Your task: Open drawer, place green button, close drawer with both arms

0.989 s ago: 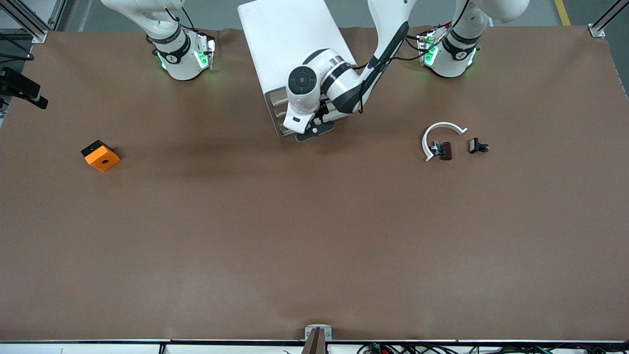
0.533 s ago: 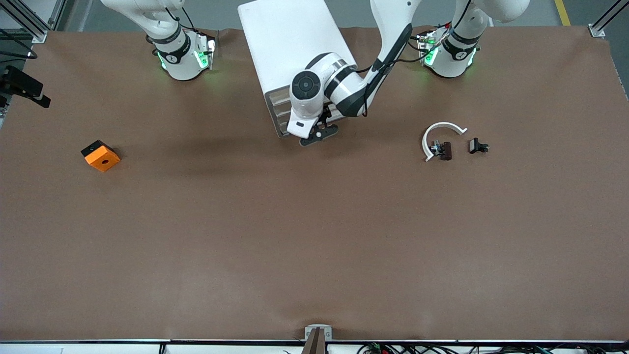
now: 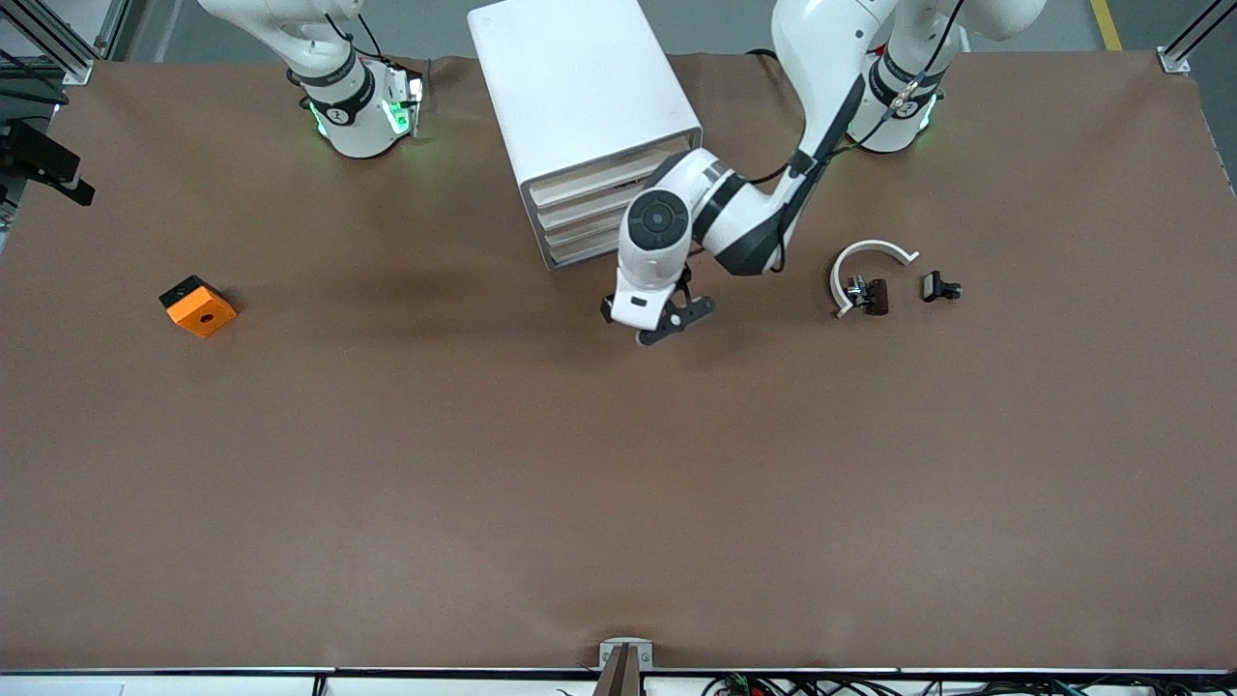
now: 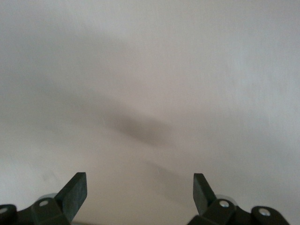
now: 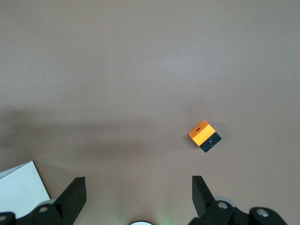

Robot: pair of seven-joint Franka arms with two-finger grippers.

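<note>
my left gripper point(image 3: 667, 324) hangs over bare table point(image 3: 618, 464) just in front of the cabinet point(image 3: 580, 116), jaws wide, empty. all four drawers point(image 3: 589, 208) look shut. right gripper point(image 5: 136, 199) waits, jaws wide, orange block point(image 5: 204, 136) well ahead. button not found near either. risk: i miss the drawer lip, or grab a black clip point(image 3: 939, 287) by mistake.

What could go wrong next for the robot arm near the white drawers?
1. The left end effector hangs open and empty over bare table in front of the cabinet. Its four look-alike drawers seem shut, so it might catch the wrong one or bump the front.
2. The small dark parts crowd a white curved piece, so a grab might take the wrong one.
The right end effector waits open.
</note>
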